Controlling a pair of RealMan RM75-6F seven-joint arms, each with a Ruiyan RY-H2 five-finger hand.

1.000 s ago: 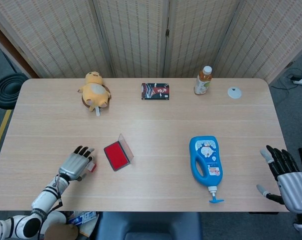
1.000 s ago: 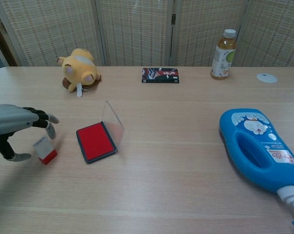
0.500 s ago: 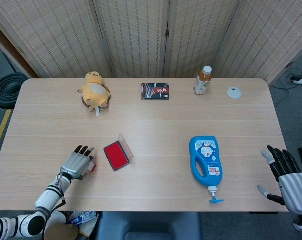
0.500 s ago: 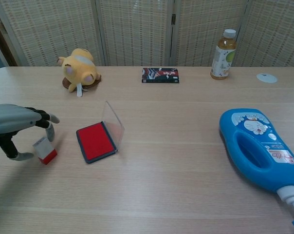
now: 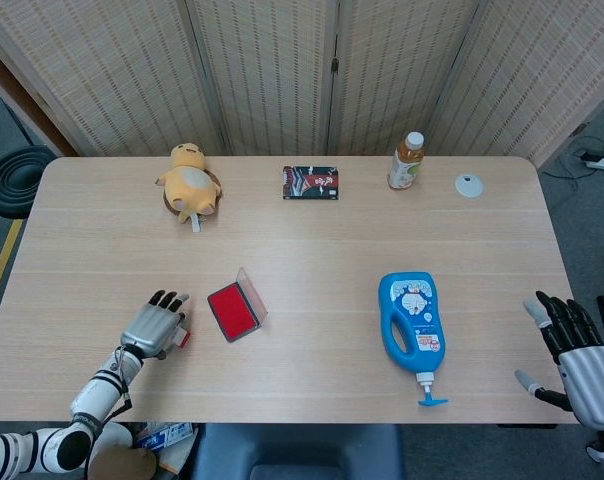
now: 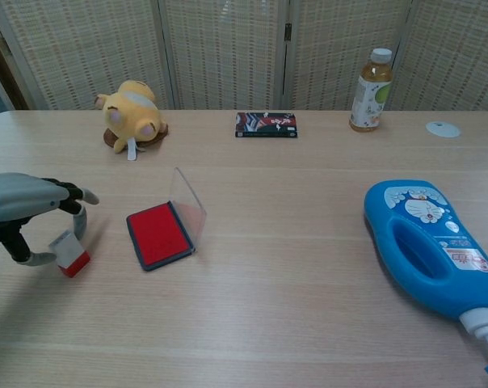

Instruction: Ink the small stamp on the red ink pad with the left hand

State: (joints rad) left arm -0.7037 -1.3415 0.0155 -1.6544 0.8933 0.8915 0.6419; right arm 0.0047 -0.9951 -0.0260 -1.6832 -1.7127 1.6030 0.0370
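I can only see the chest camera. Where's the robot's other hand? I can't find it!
Observer: The right hand is past the right edge of the table, near the front corner, with its fingers spread and nothing in them.
Operator: Does the blue bottle poke off the table? My picture cuts it.
Observer: No. Its pump tip lies just inside the front edge.
Operator: Anything on the floor?
Observer: A black coil lies beside the far left corner.
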